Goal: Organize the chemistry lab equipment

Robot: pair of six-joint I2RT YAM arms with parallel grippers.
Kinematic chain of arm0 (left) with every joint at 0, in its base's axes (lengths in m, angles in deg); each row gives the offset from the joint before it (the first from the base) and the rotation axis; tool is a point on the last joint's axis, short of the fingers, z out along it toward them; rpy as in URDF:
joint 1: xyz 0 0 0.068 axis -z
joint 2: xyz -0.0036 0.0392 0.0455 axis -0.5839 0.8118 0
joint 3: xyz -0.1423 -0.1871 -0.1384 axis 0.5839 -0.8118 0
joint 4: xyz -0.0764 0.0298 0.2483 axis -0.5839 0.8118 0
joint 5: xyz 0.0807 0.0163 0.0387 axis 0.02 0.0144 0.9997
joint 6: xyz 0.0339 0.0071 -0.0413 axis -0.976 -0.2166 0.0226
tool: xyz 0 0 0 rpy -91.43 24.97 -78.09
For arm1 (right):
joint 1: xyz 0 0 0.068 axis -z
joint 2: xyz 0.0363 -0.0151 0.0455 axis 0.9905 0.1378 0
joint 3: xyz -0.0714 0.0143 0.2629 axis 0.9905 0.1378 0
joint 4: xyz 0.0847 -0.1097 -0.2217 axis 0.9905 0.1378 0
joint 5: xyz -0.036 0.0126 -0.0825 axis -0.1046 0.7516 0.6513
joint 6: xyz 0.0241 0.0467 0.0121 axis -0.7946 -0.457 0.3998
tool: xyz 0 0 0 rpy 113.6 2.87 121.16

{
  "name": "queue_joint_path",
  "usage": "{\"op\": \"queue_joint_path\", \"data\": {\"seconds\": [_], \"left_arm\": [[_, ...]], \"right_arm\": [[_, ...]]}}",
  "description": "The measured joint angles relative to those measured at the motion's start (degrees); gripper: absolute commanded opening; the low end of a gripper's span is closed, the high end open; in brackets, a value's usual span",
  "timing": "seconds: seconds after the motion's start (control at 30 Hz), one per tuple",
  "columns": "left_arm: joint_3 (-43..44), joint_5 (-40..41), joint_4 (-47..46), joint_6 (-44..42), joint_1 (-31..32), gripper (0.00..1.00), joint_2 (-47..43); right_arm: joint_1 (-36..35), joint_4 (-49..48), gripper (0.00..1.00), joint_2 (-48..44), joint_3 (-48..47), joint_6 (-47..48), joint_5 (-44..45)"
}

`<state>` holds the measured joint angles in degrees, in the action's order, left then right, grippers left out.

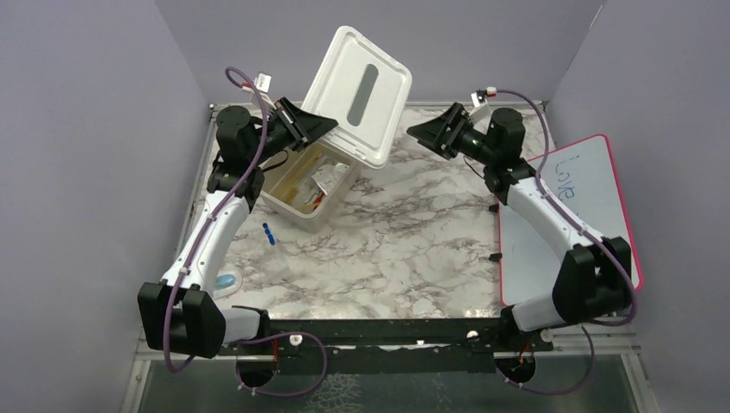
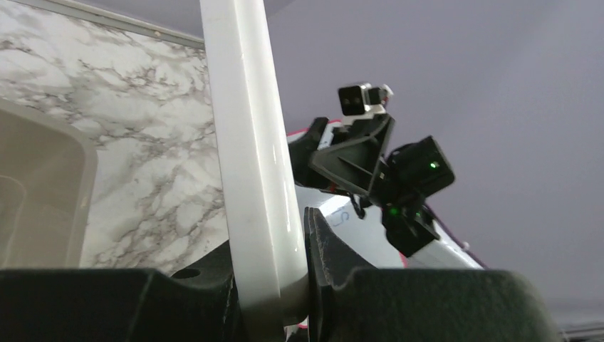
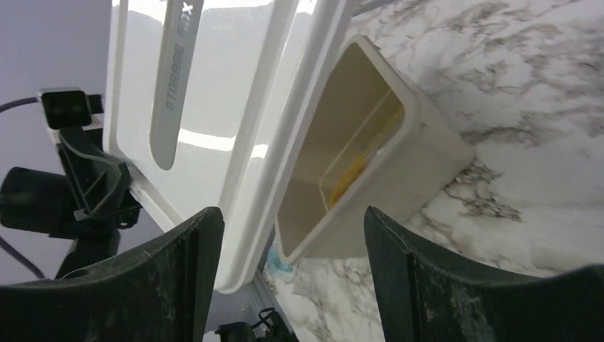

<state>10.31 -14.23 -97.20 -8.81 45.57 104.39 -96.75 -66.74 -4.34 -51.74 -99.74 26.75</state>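
Left claw [image 1: 330, 129]: mine, clamped on the edge of the white lid [image 1: 361, 93]. The lid is tilted up in the air at upper centre of the top view, over the far end of the beige bin [image 1: 334, 205]. In the wrist view the lid rim is pinched tight between my fingers [image 2: 324, 253].

Right claw [image 1: 420, 133]: jaws wide, gripping nothing, just right of the lid, apart from it.

Amber tubing [image 3: 349, 174] lies inside the open bin. Tiny blue pieces [image 1: 268, 232] sit on the marble table [image 1: 405, 249], lower left of the bin. Whiteboard [image 1: 559, 232] is at the right edge.
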Motion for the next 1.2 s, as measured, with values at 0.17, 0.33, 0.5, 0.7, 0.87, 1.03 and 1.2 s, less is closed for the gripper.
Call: {"op": "queue_joint_path", "data": {"seconds": [0.17, 0.33, 0.5, 0.7, 0.87, 1.03, 1.2], "left_arm": [[-0.22, -5.81, -3.28, 6.64, -2.19, 0.0, -0.13], [-0.33, -9.14, -5.18, 10.43, -3.1, 0.0, -0.24], [-1.53, -11.08, -7.52, 13.44, -3.26, 0.0, -1.2], [-4.46, -11.54, -8.31, 13.55, -4.68, 0.59, -2.4], [-10.01, -9.44, -5.29, 9.73, -6.62, 0.73, -3.3], [-8.79, -1.27, 7.98, -2.51, -9.27, 0.8, -3.65], [0.83, 16.11, 23.71, -17.35, -10.49, 0.82, -3.93]], "right_arm": [[-0.15, -11.85, 0.76, 9.25, -5.42, -8.09, -8.22], [-0.52, -20.35, 0.72, 14.53, -9.4, -14.86, -12.48], [-1.66, -30.18, 0.45, 18.21, -10.78, -22.18, -14.58], [-3.65, -42.27, 0.14, 19.06, -7.74, -32.37, -12.96], [-5.07, -44.52, 0.09, 17.27, -2.32, -32.24, -11.23], [-5.4, -41.07, 0.09, 15.93, -0.17, -29.57, -9.16], [-6.03, -36.2, 0.09, 14.99, -0.04, -26.84, -5.95]]}}
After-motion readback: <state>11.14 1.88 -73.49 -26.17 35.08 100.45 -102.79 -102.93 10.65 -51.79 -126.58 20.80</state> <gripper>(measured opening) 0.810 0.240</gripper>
